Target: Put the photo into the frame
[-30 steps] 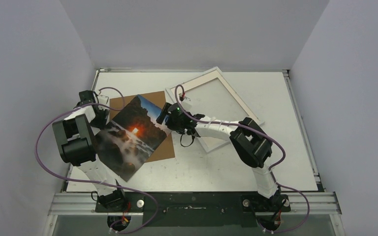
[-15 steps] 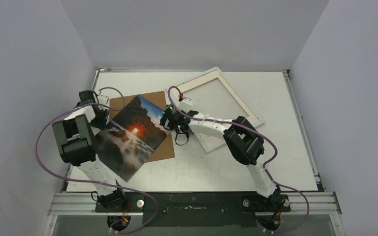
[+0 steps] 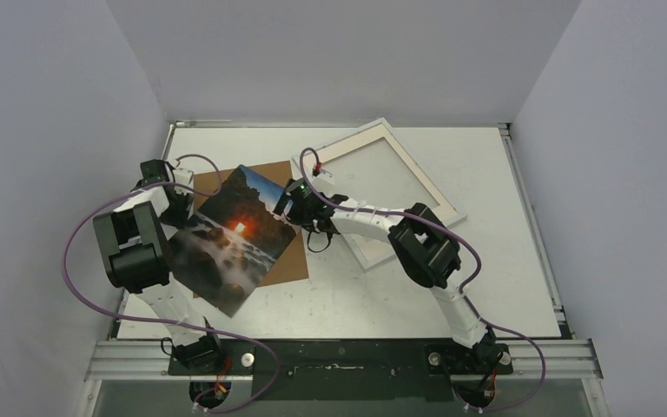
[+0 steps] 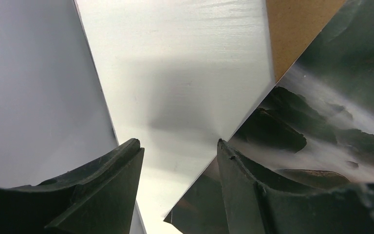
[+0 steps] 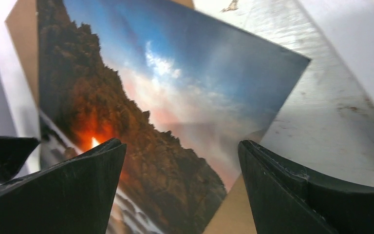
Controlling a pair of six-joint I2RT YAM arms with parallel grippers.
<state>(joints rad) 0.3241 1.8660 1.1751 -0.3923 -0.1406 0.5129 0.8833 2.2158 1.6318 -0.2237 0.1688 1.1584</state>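
**Operator:** Report the left gripper (image 4: 178, 146).

**Inspector:** It sits at the left side of the desk (image 3: 486, 261), at the left edge of the photo (image 3: 239, 239). Its jaws stand partly apart, at a medium gap. In the left wrist view, bare desk shows between the two fingers. The photo's edge runs into the gap, close against the right-hand finger (image 4: 253, 195). Nothing is clamped. I cannot tell whether that finger touches the print.

**Operator:** And the right gripper (image 5: 181, 144)?

**Inspector:** It is farther back, near the centre of the desk, at the photo's far right corner. The jaws are spread wide. In the right wrist view, a rock-and-sky part of the print lies in the space between the fingers. Neither finger is seen pressing on it, and nothing is held.

**Operator:** Where is the photo?

**Inspector:** It is on the left half of the desk, turned diagonally, with one corner pointing near. It lies over the brown board (image 3: 288, 261), which shows past its near right and far sides. It is outside the frame (image 3: 347, 142).

**Operator:** Where is the frame?

**Inspector:** On the far right of centre, also turned diagonally, beyond and to the right of the right gripper. The right arm crosses over its near corner.

**Operator:** Give the count.

**Inspector:** Two grippers, one photo, one brown board and one frame.
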